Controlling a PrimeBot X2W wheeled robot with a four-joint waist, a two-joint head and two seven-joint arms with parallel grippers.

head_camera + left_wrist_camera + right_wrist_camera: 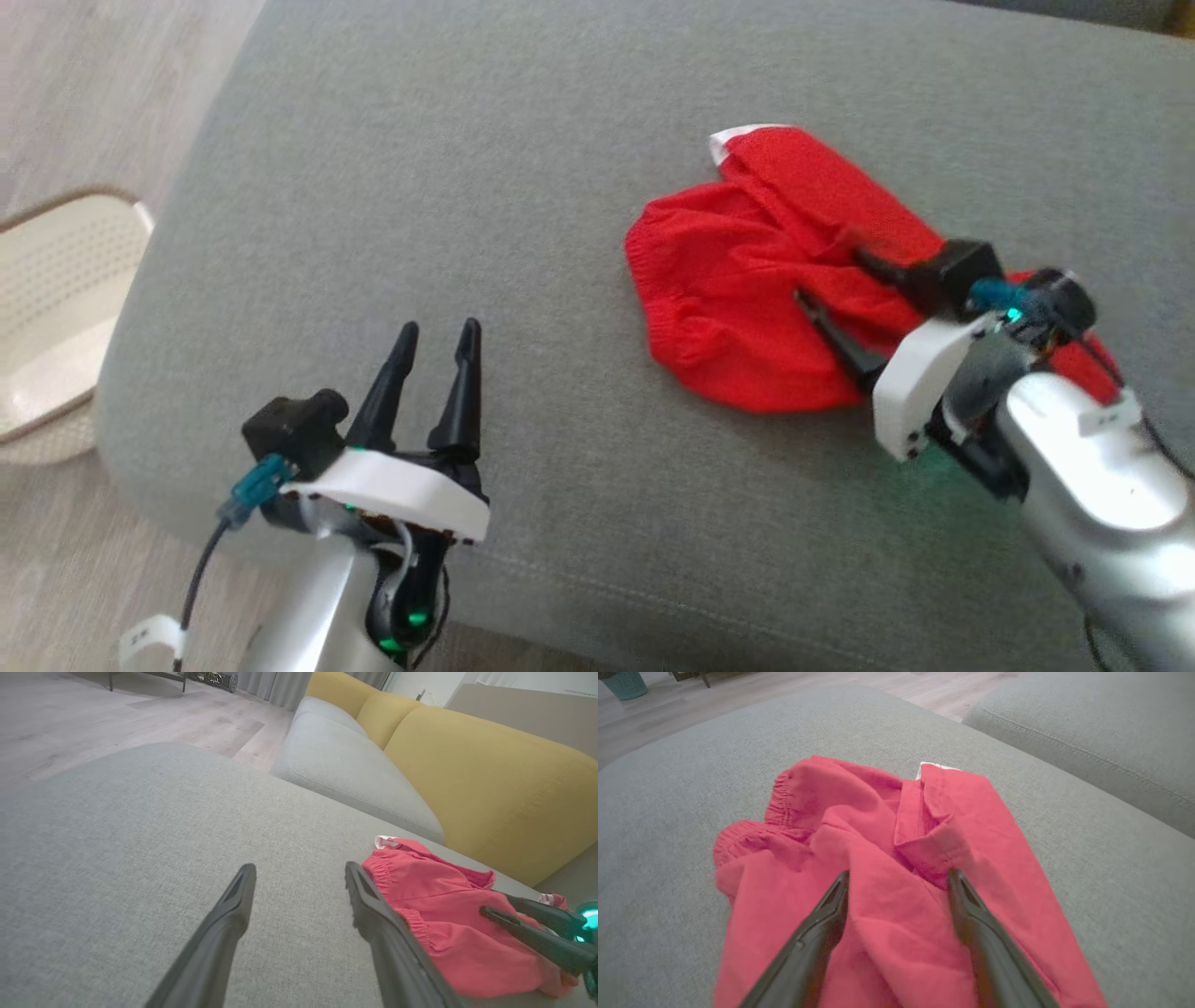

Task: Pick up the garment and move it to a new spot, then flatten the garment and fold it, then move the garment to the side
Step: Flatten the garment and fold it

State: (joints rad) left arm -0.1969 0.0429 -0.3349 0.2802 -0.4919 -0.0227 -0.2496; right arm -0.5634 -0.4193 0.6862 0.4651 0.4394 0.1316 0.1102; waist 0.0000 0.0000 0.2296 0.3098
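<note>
A crumpled red cloth garment [747, 280] with elasticated hems is lying in a loose heap on the wide grey fabric sofa cushion [560, 140], toward the robot's right side. A small white tab [738, 140] is poking out at its far edge. The right claw [829, 274] is hovering low over the near part of the garment, its two dark fingers [822, 933] standing wide apart with bunched red folds showing between them. Nothing is pinched, and I cannot tell whether the tips are pressing the cloth. The left claw [440, 327] is hanging over bare cushion well apart from the garment, its fingers also spread and holding nothing. A white perforated plastic basket [56, 308] is sitting on the pale wooden floor [56, 579] beside the cushion's left end. Mustard-yellow back cushions [490, 774] are rising behind the seat.
</note>
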